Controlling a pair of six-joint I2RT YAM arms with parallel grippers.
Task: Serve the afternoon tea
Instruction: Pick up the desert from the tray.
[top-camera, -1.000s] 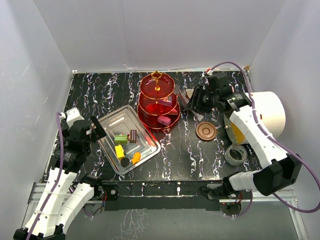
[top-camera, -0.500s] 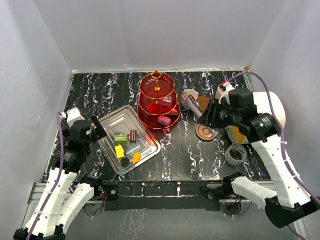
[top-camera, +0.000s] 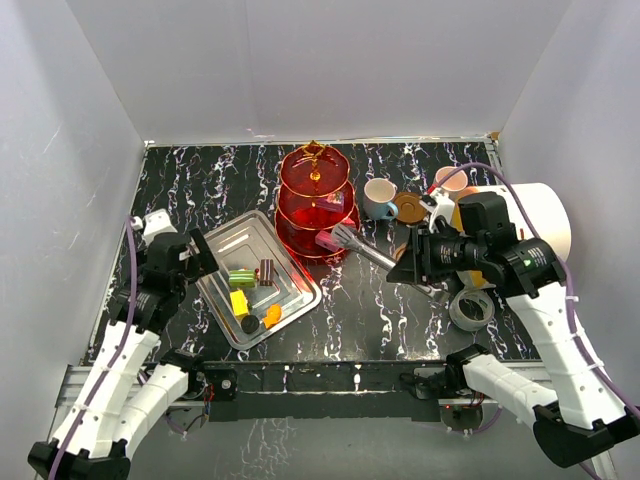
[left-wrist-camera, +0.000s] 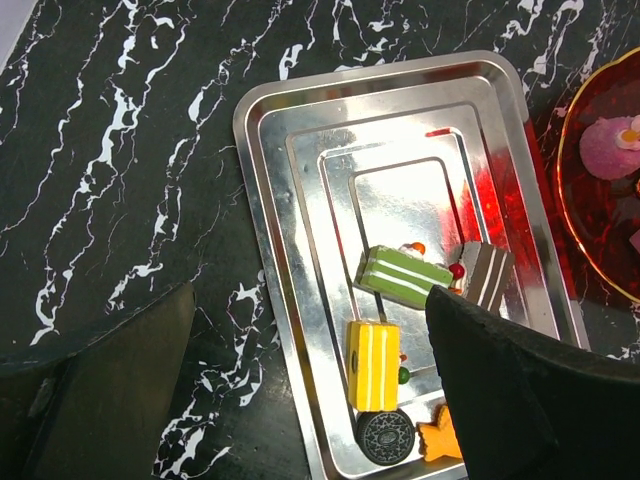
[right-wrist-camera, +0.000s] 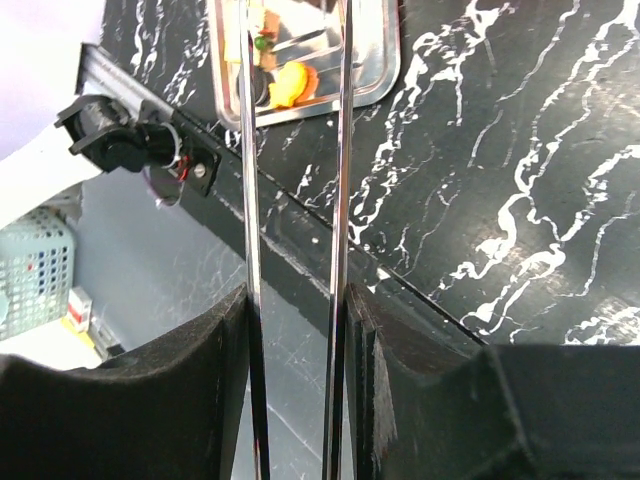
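Red three-tier stand is upright; sweets lie left of it; blue cup, saucer and pink cup on its right.

lt: bright, even, o/h | glare: tray mirror-like | blur: fingers soft, wrist cams

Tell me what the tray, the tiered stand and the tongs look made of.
Tray: likely polished metal, steel or aluminium; mirror-bright, shows red reflections.
Three-tier stand: translucent red plastic or glass, unclear which; glossy, with gold-coloured rims and rod.
Tongs: bare shiny metal; thin silver strips.
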